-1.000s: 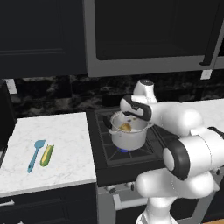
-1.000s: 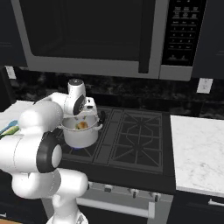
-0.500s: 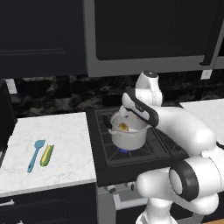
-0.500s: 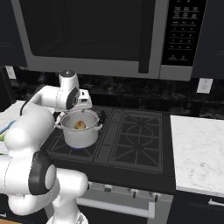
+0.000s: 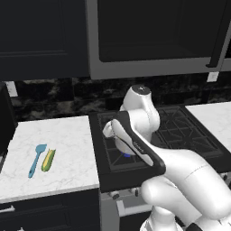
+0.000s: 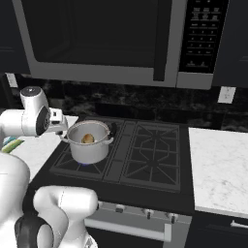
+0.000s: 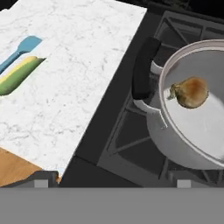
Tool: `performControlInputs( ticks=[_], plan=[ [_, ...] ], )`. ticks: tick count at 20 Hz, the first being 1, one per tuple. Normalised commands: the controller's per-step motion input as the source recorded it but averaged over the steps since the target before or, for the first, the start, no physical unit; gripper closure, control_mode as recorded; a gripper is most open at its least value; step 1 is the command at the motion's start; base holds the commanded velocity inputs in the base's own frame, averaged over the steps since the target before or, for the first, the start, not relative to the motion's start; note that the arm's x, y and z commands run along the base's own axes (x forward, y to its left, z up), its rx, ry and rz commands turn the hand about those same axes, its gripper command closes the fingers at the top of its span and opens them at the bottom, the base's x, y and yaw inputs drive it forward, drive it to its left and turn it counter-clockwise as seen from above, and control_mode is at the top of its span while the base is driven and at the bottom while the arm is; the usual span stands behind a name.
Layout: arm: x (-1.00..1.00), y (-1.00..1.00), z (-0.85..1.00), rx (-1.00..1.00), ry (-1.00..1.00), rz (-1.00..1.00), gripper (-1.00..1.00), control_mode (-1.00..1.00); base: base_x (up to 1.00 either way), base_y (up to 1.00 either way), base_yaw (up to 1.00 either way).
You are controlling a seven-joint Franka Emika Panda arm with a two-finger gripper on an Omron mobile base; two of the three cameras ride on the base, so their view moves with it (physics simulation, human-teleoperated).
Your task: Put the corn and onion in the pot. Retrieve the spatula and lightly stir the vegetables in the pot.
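The steel pot [image 6: 88, 150] stands on the front left burner with the golden-brown onion [image 6: 87, 139] lying on its bottom. In the hand view the onion [image 7: 190, 92] rests inside the pot [image 7: 175, 140], to the right of its dark handle. My gripper [image 7: 113, 183] is open, its tips wide apart with nothing between them, hovering over the stove's left edge just left of the pot. The corn [image 5: 48, 159] and the teal spatula [image 5: 36, 159] lie side by side on the white counter, also seen as corn [image 7: 19, 74] and spatula [image 7: 19, 50] at the hand view's upper left.
A blue flame [image 5: 127, 155] burns under the pot. The black stove [image 6: 145, 150] has free burners to the right. A microwave [image 6: 97, 38] hangs overhead. White marble counter [image 5: 63, 140] stretches left of the stove, with another stretch [image 6: 218, 164] on the right.
The gripper went from shut to open and the onion now lies in the pot. The hand has swung left off the pot, toward the counter. Corn and spatula have not moved.
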Motion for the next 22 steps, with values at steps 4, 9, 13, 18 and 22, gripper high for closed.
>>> performControlInputs(
  ticks=[4, 9, 13, 18, 22],
  plan=[
    [-0.38, 1.00, 0.08, 0.18, 0.16, -0.03, -1.00, -1.00, 0.00, 0.00, 0.00],
    [0.00, 1.00, -0.17, 0.21, 0.23, -0.15, -1.00, -1.00, 0.00, 0.00, 0.00],
    [0.00, 1.00, -0.16, 0.04, 0.17, -0.18, -1.00, -1.00, 0.00, 0.00, 0.00],
    [0.26, 1.00, -0.25, -0.16, 0.13, -0.07, -1.00, -1.00, 0.00, 0.00, 0.00],
    [0.52, 0.79, -0.44, -0.12, 0.16, 0.00, -1.00, -1.00, 0.00, 0.00, 0.00]
  ],
)
